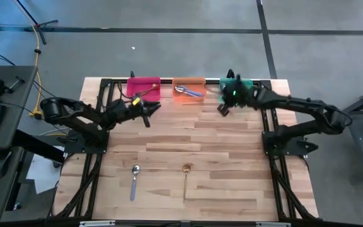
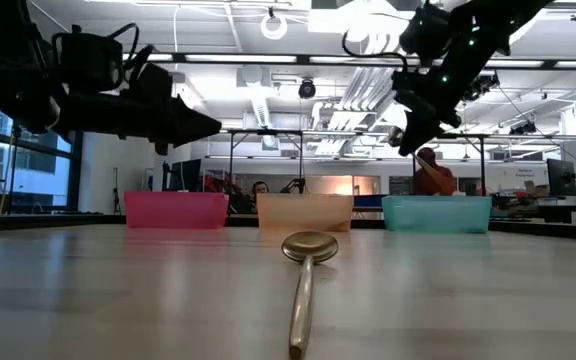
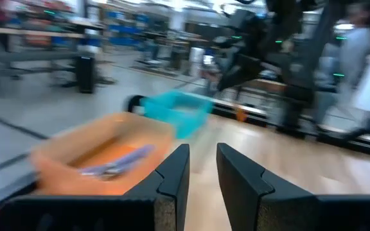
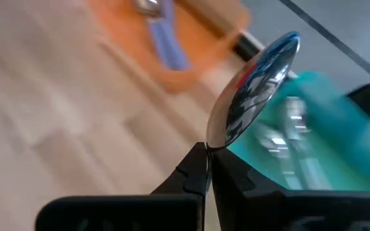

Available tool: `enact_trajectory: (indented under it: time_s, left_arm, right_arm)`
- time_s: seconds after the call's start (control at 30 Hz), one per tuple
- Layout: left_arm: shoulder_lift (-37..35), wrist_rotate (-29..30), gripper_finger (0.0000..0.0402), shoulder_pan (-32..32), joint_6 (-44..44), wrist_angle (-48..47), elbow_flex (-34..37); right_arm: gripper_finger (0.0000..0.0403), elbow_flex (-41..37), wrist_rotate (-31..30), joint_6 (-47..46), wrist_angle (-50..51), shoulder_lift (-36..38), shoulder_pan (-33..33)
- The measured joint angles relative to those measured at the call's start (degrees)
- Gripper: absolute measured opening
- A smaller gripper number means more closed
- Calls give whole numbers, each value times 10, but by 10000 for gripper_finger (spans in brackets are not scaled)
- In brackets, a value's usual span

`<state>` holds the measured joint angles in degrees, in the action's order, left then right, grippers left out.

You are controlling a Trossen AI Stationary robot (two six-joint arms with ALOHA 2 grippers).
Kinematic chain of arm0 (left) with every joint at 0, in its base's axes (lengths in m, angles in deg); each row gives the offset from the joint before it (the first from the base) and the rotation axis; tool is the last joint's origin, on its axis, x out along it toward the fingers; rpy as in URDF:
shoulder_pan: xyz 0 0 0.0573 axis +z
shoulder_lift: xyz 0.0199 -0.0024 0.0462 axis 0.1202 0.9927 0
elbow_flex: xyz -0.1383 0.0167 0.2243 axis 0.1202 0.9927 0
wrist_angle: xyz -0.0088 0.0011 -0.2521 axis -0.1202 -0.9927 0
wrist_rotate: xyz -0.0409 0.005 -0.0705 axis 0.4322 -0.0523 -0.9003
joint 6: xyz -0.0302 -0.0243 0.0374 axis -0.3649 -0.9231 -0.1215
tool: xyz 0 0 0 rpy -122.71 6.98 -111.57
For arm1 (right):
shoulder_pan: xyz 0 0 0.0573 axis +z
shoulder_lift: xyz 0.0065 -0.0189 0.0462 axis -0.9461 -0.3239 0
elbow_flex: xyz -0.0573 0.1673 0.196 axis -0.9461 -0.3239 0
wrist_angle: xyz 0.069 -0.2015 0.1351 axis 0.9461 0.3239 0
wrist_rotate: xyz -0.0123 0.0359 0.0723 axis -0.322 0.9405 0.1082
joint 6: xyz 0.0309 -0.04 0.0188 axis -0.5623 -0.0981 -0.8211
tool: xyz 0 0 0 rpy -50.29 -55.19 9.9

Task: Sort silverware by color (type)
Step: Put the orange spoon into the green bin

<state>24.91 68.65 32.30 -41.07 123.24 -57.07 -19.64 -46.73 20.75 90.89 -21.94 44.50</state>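
High view first: we see our left gripper (image 1: 149, 111) hovering just in front of the pink bin (image 1: 144, 87), while our right gripper (image 1: 222, 108) hangs beside the teal bin (image 1: 243, 84); the orange bin (image 1: 189, 90) between them holds purple-blue-handled spoons (image 1: 188, 92). Near the table's front edge lie a blue-handled spoon (image 1: 134, 181) and, near it, a gold spoon (image 1: 186, 179). Low view: the gold spoon (image 2: 304, 282) lies bowl away from us, with the pink (image 2: 176, 210), orange (image 2: 305, 211) and teal (image 2: 436, 213) bins lined up behind it and both arms raised off the wood. Left wrist view: our left fingers (image 3: 172, 176) stand slightly apart with nothing between them, facing the orange bin (image 3: 101, 151). Right wrist view: our right fingers (image 4: 196, 168) are pinched together on the neck of a silver-bowled spoon (image 4: 255, 83), its bowl lifted over the teal bin (image 4: 326, 138); the handle colour is hidden.
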Motion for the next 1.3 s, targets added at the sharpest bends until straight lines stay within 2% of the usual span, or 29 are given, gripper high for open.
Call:
enact_trajectory:
  time_s: [0.17, 0.33, 0.5, 0.87, 1.3]
  left_arm:
    - [0, 10, 71, 63, 13, -1, 0]
    - [0, 10, 71, 107, 9, -3, 0]
    - [0, 10, 71, 125, 13, -16, 0]
    - [0, 7, 71, 129, 28, -39, 0]
    - [0, 6, 71, 126, 32, -43, -16]
  right_arm:
    - [0, 65, 22, 133, 51, -28, -109]
    - [0, 133, 43, 263, 88, -78, -171]
    - [0, 148, 67, 367, 93, -140, -216]
    - [0, 148, 67, 429, 89, -235, -249]
    - [0, 148, 70, 454, 85, -269, -248]
